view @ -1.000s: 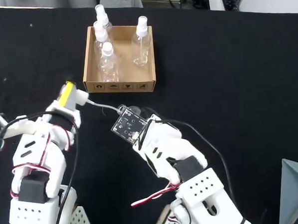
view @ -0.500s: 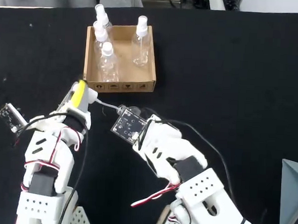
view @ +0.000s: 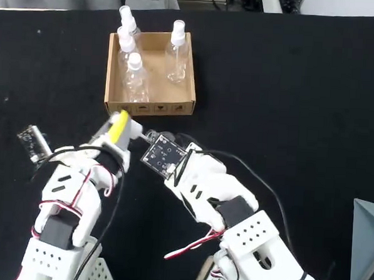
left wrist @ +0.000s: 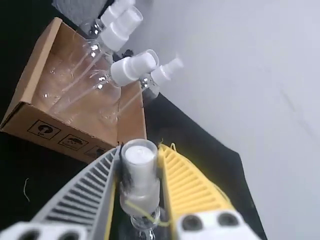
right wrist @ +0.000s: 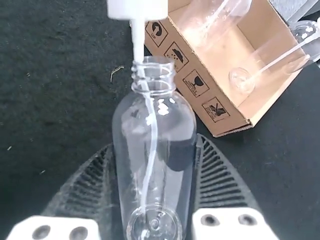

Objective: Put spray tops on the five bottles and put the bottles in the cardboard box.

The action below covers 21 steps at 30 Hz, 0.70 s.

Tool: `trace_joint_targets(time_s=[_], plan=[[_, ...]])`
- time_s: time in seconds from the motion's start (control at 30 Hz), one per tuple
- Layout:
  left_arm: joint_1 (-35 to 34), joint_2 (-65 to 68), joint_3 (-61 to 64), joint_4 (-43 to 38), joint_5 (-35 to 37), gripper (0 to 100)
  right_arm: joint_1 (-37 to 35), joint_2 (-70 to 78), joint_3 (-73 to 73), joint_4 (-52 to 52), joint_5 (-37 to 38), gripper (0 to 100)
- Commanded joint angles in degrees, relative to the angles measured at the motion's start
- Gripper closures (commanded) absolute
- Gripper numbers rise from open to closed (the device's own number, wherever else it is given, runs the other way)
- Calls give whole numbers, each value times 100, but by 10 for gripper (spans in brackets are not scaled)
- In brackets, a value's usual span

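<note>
Left gripper point(view: 126, 128) swinging right toward bottle point(right wrist: 154, 145), jaws pinching spray top point(left wrist: 138, 156) just above its neck. Right gripper point(right wrist: 153, 148) jaws clamping bottle near cardboard box point(view: 150, 107). 4 capped bottles point(view: 136, 74) sitting inside; 5th awaiting capping, boxing.

The left arm point(view: 64, 199) and right arm point(view: 224, 201) are white with black blocks. Thin red, white and black cables point(view: 194, 242) loop along them. The left gripper point(left wrist: 139, 150) has 1 grey ridged finger point(left wrist: 85, 187) and 1 yellow finger point(left wrist: 187, 187), and the right gripper point(right wrist: 153, 145) has 2 dark ridged fingers point(right wrist: 220, 180).
</note>
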Motion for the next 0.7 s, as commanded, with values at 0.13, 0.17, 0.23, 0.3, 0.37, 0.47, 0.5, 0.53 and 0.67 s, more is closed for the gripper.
trace_joint_targets(time_s=[0.13, 0.17, 0.23, 0.3, 0.37, 0.47, 0.5, 0.53, 0.67], plan=[[400, -18, -330, 273, -387, 967, -70, -242, -92, -193, -88, 899], [409, -18, -330, 273, -387, 966, -70, -242, -92, -193, -88, 899], [418, -18, -330, 273, -387, 966, -70, -242, -92, -193, -88, 899], [418, -18, -330, 273, -387, 961, -70, -242, -92, -193, -88, 899], [418, -18, -330, 281, -387, 913, -70, -242, -92, -193, -88, 899], [400, -18, -321, 308, -352, 793, -79, -242, -84, -185, -88, 900], [391, -18, -321, 316, -352, 759, -88, -242, -84, -185, -88, 900], [382, -18, -321, 316, -352, 739, -88, -242, -84, -185, -88, 900], [382, -18, -330, 316, -378, 757, -97, -242, -84, -193, -88, 900]])
